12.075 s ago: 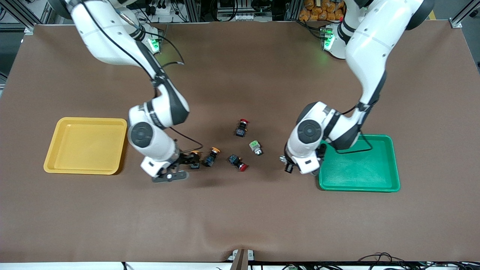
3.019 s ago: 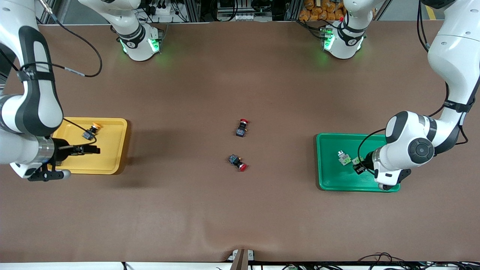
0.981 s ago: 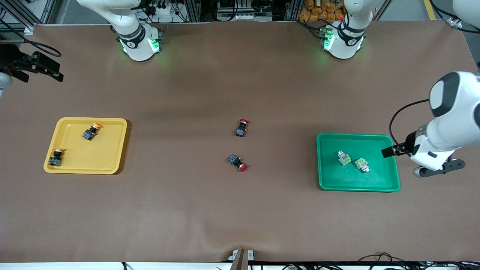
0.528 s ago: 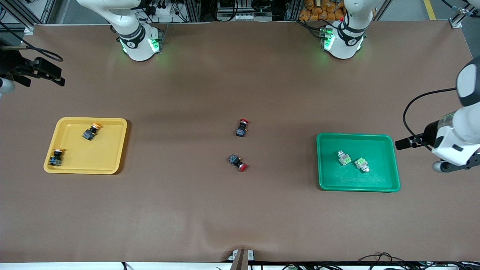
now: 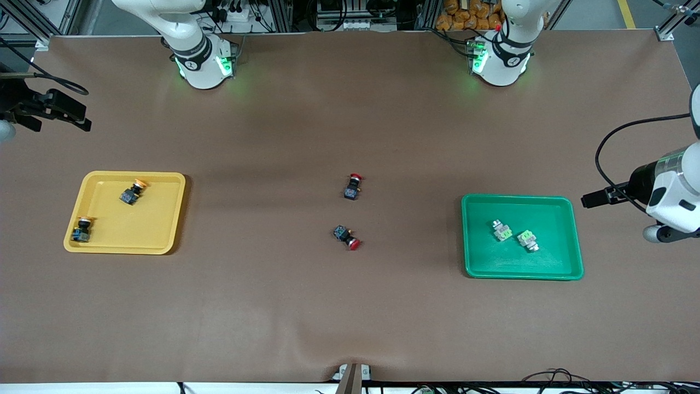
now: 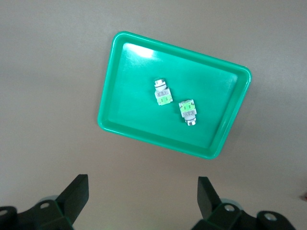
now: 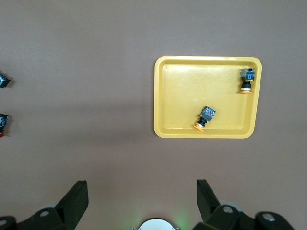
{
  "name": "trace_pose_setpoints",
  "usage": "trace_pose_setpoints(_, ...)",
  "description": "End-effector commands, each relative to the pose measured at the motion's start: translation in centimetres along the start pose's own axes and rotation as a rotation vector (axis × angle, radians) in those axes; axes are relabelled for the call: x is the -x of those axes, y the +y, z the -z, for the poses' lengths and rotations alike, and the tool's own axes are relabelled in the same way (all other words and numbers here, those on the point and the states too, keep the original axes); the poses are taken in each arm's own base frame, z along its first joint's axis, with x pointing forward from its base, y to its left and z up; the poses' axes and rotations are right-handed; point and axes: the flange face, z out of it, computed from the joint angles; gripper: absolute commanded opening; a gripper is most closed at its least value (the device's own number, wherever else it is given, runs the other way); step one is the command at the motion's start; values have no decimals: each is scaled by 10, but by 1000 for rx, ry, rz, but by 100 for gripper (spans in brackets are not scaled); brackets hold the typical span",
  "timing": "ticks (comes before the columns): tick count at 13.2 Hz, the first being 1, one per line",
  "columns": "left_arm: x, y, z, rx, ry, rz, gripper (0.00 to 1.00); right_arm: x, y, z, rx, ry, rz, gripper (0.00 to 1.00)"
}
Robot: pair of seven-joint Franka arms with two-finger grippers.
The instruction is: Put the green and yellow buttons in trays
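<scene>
The yellow tray (image 5: 153, 219) holds two yellow-capped buttons (image 5: 133, 192) (image 5: 82, 230). In the right wrist view the tray (image 7: 182, 96) and both buttons (image 7: 205, 118) (image 7: 247, 79) show. The green tray (image 5: 552, 219) holds two silver-capped light-green buttons (image 5: 501, 230) (image 5: 528, 239). In the left wrist view this tray (image 6: 124, 134) and its buttons (image 6: 162, 92) (image 6: 188, 111) show. My left gripper (image 5: 593, 198) (image 6: 142, 196) is open, empty and raised over bare table beside the green tray. My right gripper (image 5: 65, 112) (image 7: 142, 199) is open, empty and high over the table's edge at the right arm's end.
Two red-capped dark buttons (image 5: 353, 186) (image 5: 346, 236) lie on the brown mat mid-table, between the trays. They peek in at the edge of the right wrist view (image 7: 3, 80) (image 7: 2, 123). The arm bases (image 5: 199, 60) (image 5: 500, 54) stand at the table's farthest edge.
Earlier each gripper set its last button into its tray and let go. Over the last second my left gripper has drawn away from the green tray; my right gripper has barely shifted.
</scene>
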Motion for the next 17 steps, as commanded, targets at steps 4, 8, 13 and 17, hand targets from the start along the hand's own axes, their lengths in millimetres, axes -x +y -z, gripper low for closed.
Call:
trace_pose_setpoints(4, 23, 1, 31, -21, 24, -7, 100, 5, 9, 5, -11, -17, -19, 100)
trace_pose_setpoints(8, 25, 4, 35, -18, 29, -14, 100, 4, 6, 3, -40, -19, -15, 100)
trace_pose_setpoints(13, 41, 14, 48, -12, 33, -14, 100, 3, 1, 4, -50, -4, -6, 100)
trace_pose_setpoints(17, 60, 29, 66, -45, 69, 11, 100, 3, 1, 4, -50, -5, -6, 100)
